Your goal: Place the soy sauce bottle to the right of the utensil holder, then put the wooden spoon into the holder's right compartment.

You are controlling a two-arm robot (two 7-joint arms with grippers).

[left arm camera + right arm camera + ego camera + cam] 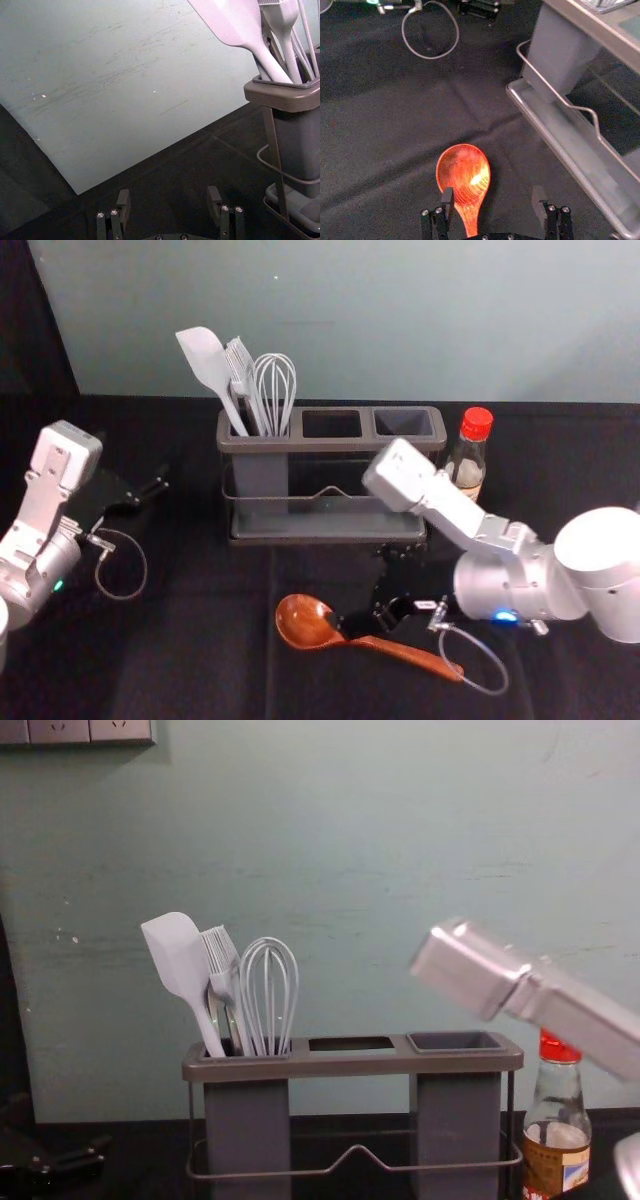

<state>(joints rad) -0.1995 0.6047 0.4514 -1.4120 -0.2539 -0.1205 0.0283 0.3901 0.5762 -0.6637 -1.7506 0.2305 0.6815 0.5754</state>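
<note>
— Start with the right gripper point(363, 588). Clutching anything?
— Nothing at all. Spread wide, in front of the utensil holder point(300, 445), reaching in over the wooden spoon point(300, 622).
— Lined up on it?
— Only roughly. Check the right wrist view: see the spoon's neck within the gap, much closer to one finger than to the other. Touching there or just apart? Impossible to tell.
— Describe the spoon, then.
— Lying on the black-covered table point(200, 670), bowl towards the left, handle slanting off to the right and nearer the robot. Outside the right compartment point(403, 424), clearly.
— On to the soy sauce bottle point(470, 455).
— Standing upright just to the right of the holder, capped in red, partly hidden by the right arm point(460, 510).
— Now look inside the holder.
— Count a white spatula point(205, 365), a brush point(240, 365) and a whisk point(275, 380), all leaning in the left compartment.
— Mention the left gripper point(150, 488), too.
— Parked left of the holder, also spread and gripping nothing.
</note>
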